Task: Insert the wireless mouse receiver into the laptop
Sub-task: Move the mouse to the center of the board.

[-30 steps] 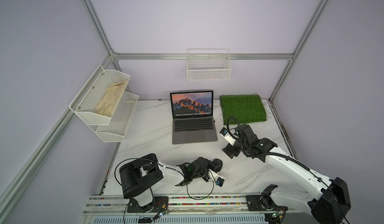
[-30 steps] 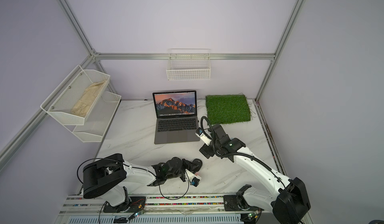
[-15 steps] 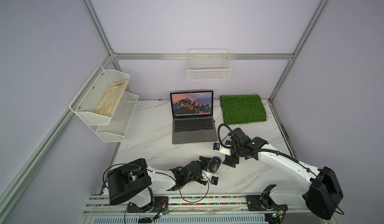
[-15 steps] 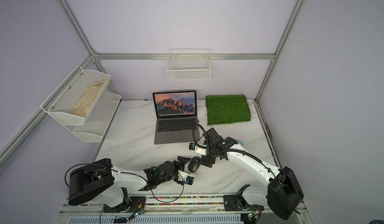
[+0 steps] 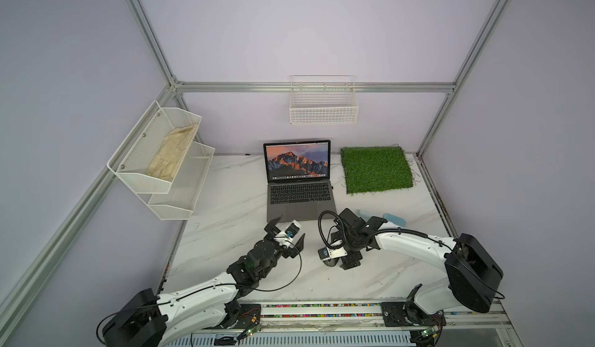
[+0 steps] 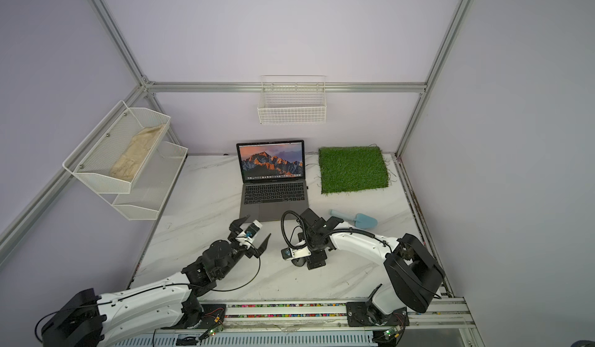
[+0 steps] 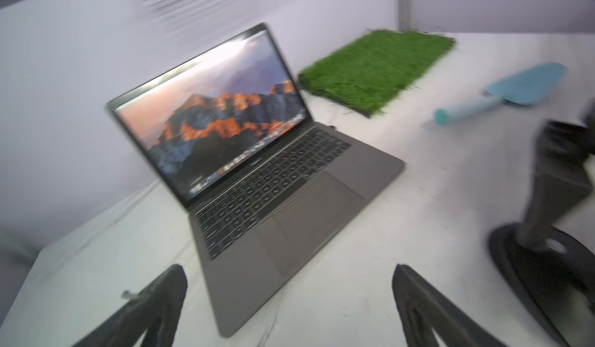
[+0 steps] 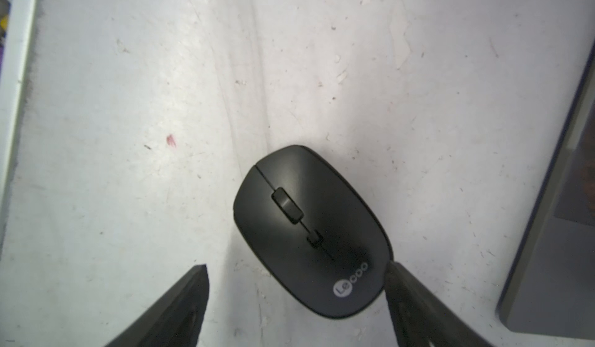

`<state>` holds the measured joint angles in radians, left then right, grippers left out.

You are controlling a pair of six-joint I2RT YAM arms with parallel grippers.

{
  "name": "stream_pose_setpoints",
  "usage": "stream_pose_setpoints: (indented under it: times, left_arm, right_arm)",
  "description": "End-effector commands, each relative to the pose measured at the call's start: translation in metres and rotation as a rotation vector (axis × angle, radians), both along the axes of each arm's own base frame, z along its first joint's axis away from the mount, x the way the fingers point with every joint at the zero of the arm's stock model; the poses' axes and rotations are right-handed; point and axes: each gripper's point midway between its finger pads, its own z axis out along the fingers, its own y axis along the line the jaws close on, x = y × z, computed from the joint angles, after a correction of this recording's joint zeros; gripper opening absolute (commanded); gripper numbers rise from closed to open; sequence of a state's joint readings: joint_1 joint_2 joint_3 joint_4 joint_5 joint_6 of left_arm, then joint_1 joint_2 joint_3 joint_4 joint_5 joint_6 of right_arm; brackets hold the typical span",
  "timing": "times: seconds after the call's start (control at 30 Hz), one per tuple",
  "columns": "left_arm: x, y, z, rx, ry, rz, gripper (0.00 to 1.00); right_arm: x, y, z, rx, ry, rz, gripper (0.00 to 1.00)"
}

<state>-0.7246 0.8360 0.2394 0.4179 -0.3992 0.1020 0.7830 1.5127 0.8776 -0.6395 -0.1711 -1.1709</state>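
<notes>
Laptop (image 5: 299,197), dark grey, lid open, orange mountain wallpaper; left gripper (image 7: 288,269) spread wide at its 6 o'clock; right gripper (image 8: 296,266) apart over mouse (image 8: 309,229)

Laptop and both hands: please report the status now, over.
Left hand open, empty, before laptop. Right hand open around mouse. Tiny dark stub at laptop's right edge, maybe the receiver, too small to tell. Blue scoop lies aside.

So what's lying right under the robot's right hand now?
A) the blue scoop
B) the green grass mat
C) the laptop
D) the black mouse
D: the right wrist view shows the black mouse lying just below the open right hand.
</notes>
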Motion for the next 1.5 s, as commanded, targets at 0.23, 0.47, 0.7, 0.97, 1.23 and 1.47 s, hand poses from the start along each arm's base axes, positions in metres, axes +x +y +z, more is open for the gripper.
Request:
stream_pose_setpoints:
  times: [0.23,0.47,0.7,0.97,1.23,1.47]
  left_arm:
    - [0.010,0.091,-0.011,-0.546,0.183,0.369,1.00]
    - [0.019,0.100,-0.015,-0.612,0.232,0.401,1.00]
    - [0.032,0.117,-0.019,-0.632,0.286,0.513,1.00]
    - [0.032,0.163,-0.026,-0.636,0.268,0.750,1.00]
    - [0.022,0.199,-0.025,-0.613,0.259,0.917,1.00]
    - [0.016,0.215,-0.032,-0.552,0.274,0.990,1.00]
  right_arm:
    - [0.012,0.015,-0.015,-0.059,-0.085,0.100,0.88]
    - [0.021,0.004,-0.030,-0.133,-0.093,0.011,0.71]
    - [0.059,-0.027,-0.029,-0.157,-0.091,-0.389,0.56]
    - [0.130,-0.075,-0.019,-0.117,-0.035,-1.068,0.53]
    - [0.178,-0.119,-0.042,-0.206,0.002,-1.544,0.47]
    - [0.192,-0.150,-0.047,-0.194,0.073,-1.859,0.49]
